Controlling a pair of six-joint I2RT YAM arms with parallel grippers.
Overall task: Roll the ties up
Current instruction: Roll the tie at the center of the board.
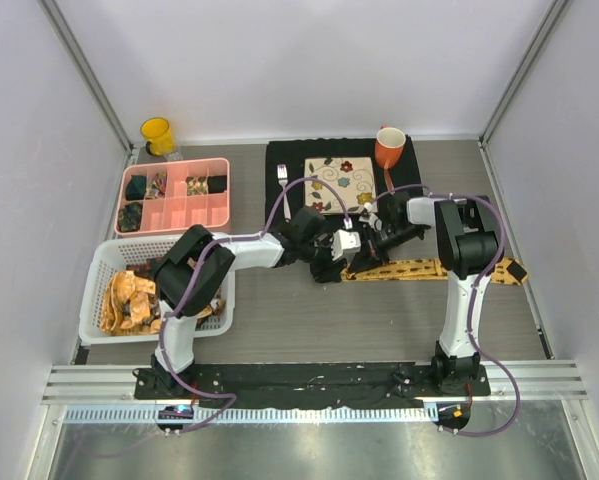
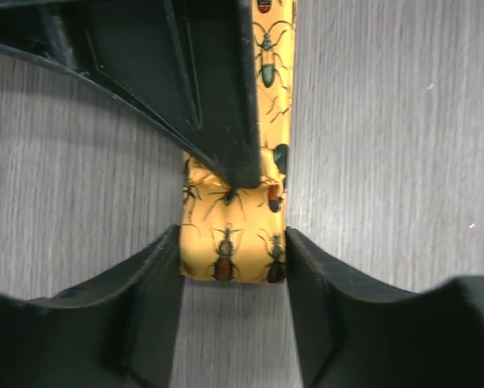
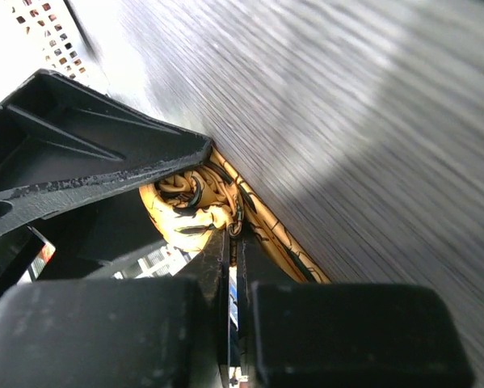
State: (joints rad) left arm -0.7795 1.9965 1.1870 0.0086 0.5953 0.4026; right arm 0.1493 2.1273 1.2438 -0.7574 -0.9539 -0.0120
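Along the table's (image 1: 309, 320) left edge, a white basket (image 1: 91, 290) holds heaped ties (image 1: 129, 300) in mustard and orange. Behind it sits a pink compartment tray (image 1: 194, 212) with dark items in its left-hand cells, and a yellow cup (image 1: 157, 133) stands by the back wall.

Toward the centre, the left gripper (image 2: 233, 238) reaches rightward over the grey surface. Its jaws are spread to the width of a yellow, beetle-printed tie (image 1: 429, 268) and pressed against both edges of the tie's rolled end, which lies on the table between them.

Meeting it head-on from the other side, the right gripper (image 3: 233, 234) has its jaws all but closed, nipping the fabric of that same small roll at their tips. Its wrist view shows only a thin slit between them.

Behind the two grippers, a black mat (image 1: 275, 158) carries a flower-patterned tile (image 1: 339, 183), with a white fork (image 1: 282, 178) just to the tile's left and an orange mug (image 1: 389, 148) at its back right corner.

Rightward from the roll, the unrolled length of the tie lies flat across the table. It passes beneath the right arm in the overhead view and ends near the right wall.
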